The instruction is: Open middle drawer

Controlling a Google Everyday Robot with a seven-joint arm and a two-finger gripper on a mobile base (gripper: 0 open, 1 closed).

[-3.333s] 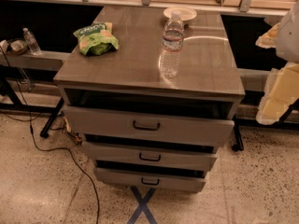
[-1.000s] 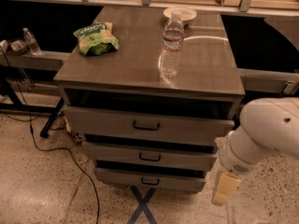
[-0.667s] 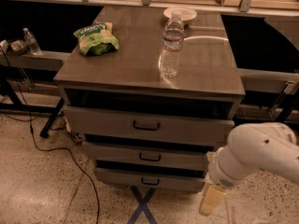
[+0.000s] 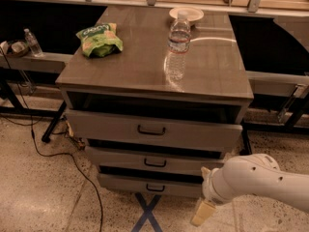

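A grey cabinet [image 4: 212, 66] with three stacked drawers stands in the middle of the camera view. The middle drawer [image 4: 130, 161] has a flat grey front and a small dark loop handle [image 4: 155, 164]; it sits between the taller top drawer [image 4: 111, 128] and the lowest drawer [image 4: 125, 185]. All three fronts stand out a little from the cabinet, with dark gaps above them. My white arm comes in from the lower right. My gripper [image 4: 203, 211] hangs low near the floor, right of the lowest drawer and below the middle drawer's right end, touching nothing.
On the cabinet top stand a clear water bottle [image 4: 178, 45], a green snack bag [image 4: 99, 39] and a white plate [image 4: 186, 13]. Black cables [image 4: 58, 153] run over the speckled floor at left. Blue tape [image 4: 147, 214] marks the floor in front. Dark shelving lies behind.
My arm has come in from the right edge and swung down and leftward; the gripper is now lower and closer to the drawers. The drawers have not moved.
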